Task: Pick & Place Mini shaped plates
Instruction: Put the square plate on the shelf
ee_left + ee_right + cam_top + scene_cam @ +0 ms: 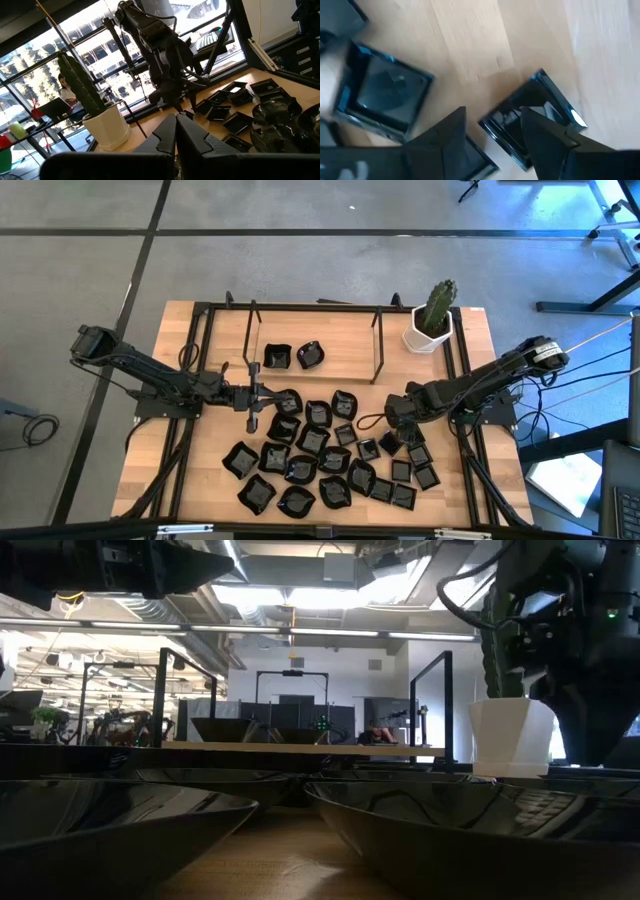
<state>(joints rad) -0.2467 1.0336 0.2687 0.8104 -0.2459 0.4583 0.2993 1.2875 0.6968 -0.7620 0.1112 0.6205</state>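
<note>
No readable writing. Mini shaped plates spread over the counter. Left tool pinched together, empty. Right tool parted astride a square plate, partly hidden.

Nearest mini shaped plates cut off by frame bottom in low view; square plate partly behind right gripper.
</note>
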